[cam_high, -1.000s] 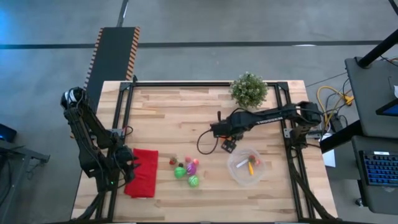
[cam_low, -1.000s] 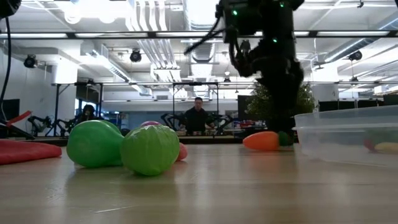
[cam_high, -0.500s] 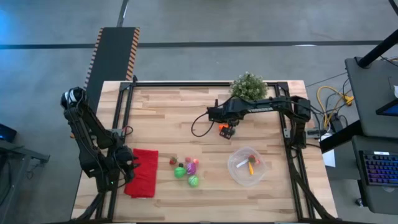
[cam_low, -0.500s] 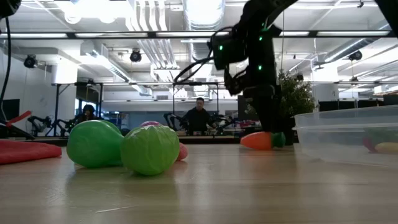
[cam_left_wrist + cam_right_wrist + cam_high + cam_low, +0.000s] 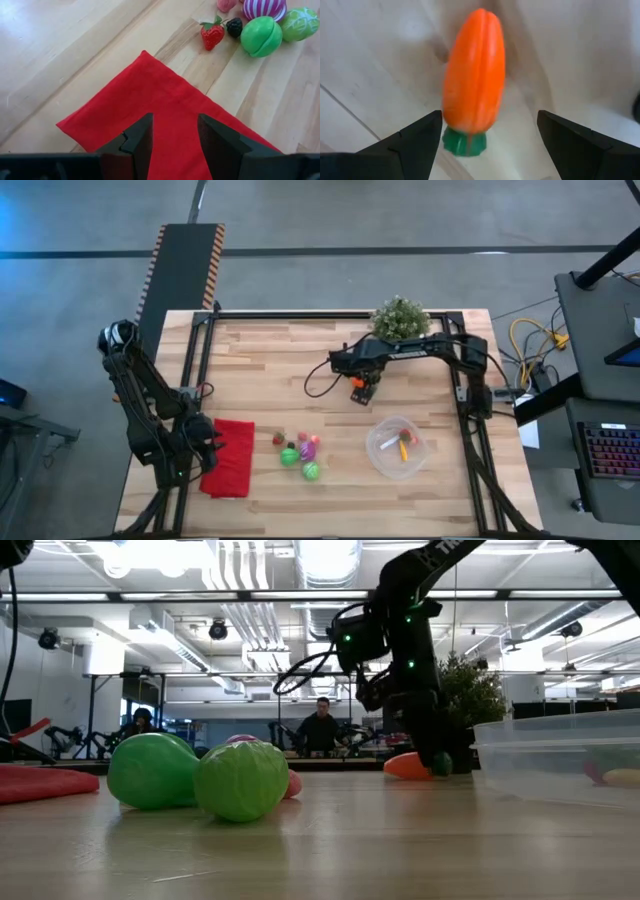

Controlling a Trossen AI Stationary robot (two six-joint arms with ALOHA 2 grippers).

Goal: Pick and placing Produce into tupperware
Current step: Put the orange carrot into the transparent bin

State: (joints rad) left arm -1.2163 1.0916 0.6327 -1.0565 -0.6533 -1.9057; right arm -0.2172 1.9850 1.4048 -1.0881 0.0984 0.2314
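An orange carrot (image 5: 474,75) with a green stub lies on its side on the wood table (image 5: 270,370), toward the far right. My right gripper (image 5: 490,122) hangs over the carrot (image 5: 356,385), pointing down. It is open, with one finger on each side of the carrot's stub end and neither touching. More produce (image 5: 300,453) lies in a cluster at mid-table: two green pieces, a pink-purple one and a strawberry. The clear round tupperware (image 5: 397,447) holds a few pieces. My left gripper (image 5: 174,131) waits open above the red cloth (image 5: 165,110) at the near left.
A green potted plant (image 5: 400,322) stands at the far edge, just behind my right arm. A black frame (image 5: 330,314) runs along the table's sides. In the low view the tupperware (image 5: 560,755) stands to the right of the carrot (image 5: 408,766), and the green pieces (image 5: 200,776) lie nearer.
My right gripper has swung from beside the tupperware toward the table's far edge. It has come down over the carrot and rolled a little about its own axis, staying open. The carrot has shifted a little.
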